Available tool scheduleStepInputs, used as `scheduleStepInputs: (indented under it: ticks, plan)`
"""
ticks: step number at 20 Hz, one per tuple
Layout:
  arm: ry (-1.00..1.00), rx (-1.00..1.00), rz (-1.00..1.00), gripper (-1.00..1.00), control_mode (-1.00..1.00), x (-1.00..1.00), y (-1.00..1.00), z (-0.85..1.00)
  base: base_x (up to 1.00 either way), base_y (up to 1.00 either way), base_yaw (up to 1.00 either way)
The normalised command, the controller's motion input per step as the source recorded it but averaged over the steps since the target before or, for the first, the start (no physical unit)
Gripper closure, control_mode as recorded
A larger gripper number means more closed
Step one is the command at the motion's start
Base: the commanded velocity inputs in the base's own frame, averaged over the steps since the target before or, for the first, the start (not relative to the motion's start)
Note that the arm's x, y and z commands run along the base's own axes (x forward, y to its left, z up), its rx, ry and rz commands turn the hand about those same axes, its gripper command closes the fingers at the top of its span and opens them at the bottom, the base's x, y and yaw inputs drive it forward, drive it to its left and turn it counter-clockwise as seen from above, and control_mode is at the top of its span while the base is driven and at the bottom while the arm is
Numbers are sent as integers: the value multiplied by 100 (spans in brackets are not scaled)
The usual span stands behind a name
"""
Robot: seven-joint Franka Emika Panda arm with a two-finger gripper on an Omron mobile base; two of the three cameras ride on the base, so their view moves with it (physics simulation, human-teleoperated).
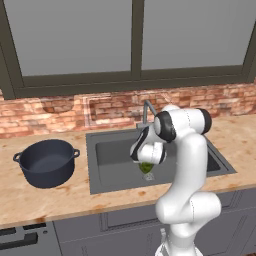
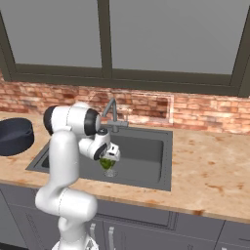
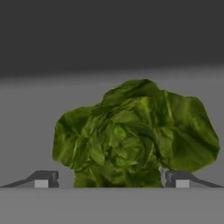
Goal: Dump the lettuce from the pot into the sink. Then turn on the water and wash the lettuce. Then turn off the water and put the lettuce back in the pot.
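The lettuce [image 3: 131,135], a ruffled bright-green bunch, lies low in the dark grey sink [image 1: 112,165], just under my hand [image 1: 146,167] [image 2: 107,163]. My gripper [image 3: 109,180] reaches down into the basin over it [image 1: 148,173] [image 2: 109,169]. Its fingers stand wide apart on either side of the bunch; the left fingertip [image 3: 43,179] is clear of the leaves, the right one [image 3: 177,179] is at their edge. The navy pot [image 1: 47,162] stands upright on the counter left of the sink, with nothing visible in it, and also appears at the left edge of the right base view [image 2: 14,134].
A grey faucet [image 1: 146,107] [image 2: 111,110] rises behind the basin, near my arm. A brick wall [image 1: 60,112] and a window back the marbled counter [image 2: 210,171]. No water is seen running.
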Motion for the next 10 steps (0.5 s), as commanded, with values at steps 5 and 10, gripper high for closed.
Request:
scheduleStepInputs:
  ticks: [5,10]
  plan:
    - [0,0,0,-100,-100,0,0,32,0,0,0]
    - [0,0,0,-100,-100,0,-7,28,0,0,0]
